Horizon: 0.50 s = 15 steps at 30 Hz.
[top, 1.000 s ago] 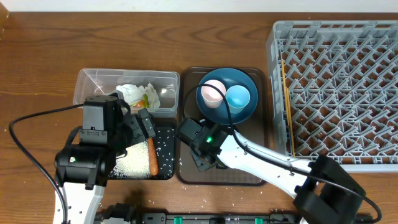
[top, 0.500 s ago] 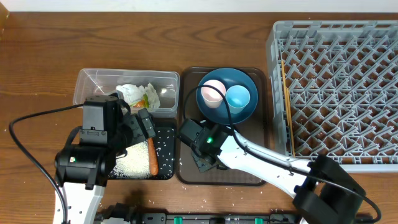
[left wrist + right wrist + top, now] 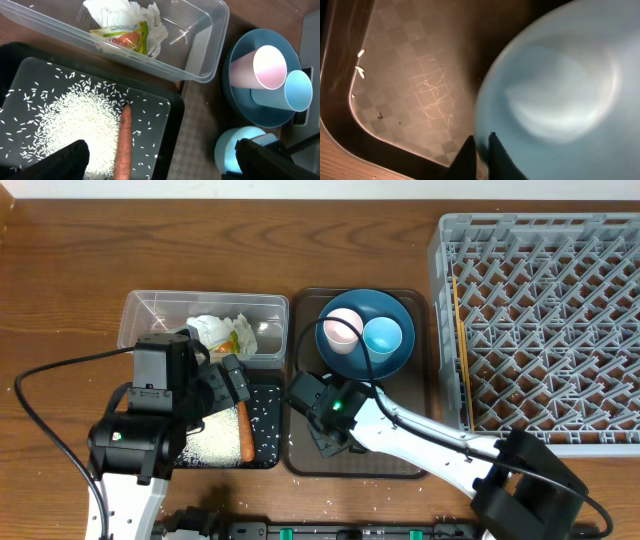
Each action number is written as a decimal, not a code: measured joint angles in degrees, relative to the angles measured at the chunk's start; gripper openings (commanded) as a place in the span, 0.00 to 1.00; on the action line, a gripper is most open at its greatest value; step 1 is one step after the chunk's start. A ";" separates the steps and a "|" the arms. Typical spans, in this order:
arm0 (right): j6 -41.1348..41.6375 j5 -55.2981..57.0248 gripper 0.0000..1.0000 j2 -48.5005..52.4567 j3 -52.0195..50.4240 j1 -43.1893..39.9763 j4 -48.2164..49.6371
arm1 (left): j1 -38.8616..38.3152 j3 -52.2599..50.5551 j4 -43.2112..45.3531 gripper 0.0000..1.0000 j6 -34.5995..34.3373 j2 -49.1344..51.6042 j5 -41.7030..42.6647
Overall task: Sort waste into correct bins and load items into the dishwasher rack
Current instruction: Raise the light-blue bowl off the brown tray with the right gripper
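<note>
**Loading stage.** The waste is sorted: one crumpled paper wad (image 3: 222, 332) in the clear tub (image 3: 150, 310); loose rice (image 3: 215, 442) and one carrot piece (image 3: 246, 432) in the black tray (image 3: 175, 125), beneath the released left pincer (image 3: 165, 157). The right pincer (image 3: 481, 147) is clenched on the rim of the one pale-blue bowl (image 3: 555, 90), over the brown serving tray (image 3: 400, 450). Next, lift it clear, carry it right and seat it among the pegs of the dishwasher rack (image 3: 540, 330). Awaiting loading are one blue plate (image 3: 395, 315), one pink cup (image 3: 342, 328) and one light-blue cup (image 3: 382, 336). The chopsticks (image 3: 459, 355) in the rack read as one line, so their number is unclear.

Brown wooden table (image 3: 300, 240); perhaps a pale wall (image 3: 300, 185) behind.
</note>
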 measured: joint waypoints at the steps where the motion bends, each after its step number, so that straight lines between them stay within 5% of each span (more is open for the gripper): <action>1: 0.02 0.13 0.03 0.00 0.00 0.00 0.04 | 0.00 0.00 -0.02 0.96 0.00 0.00 0.00; 15: 0.04 0.04 0.01 -0.04 0.26 0.00 -2.27 | 0.00 0.00 -0.02 0.96 0.00 0.00 0.02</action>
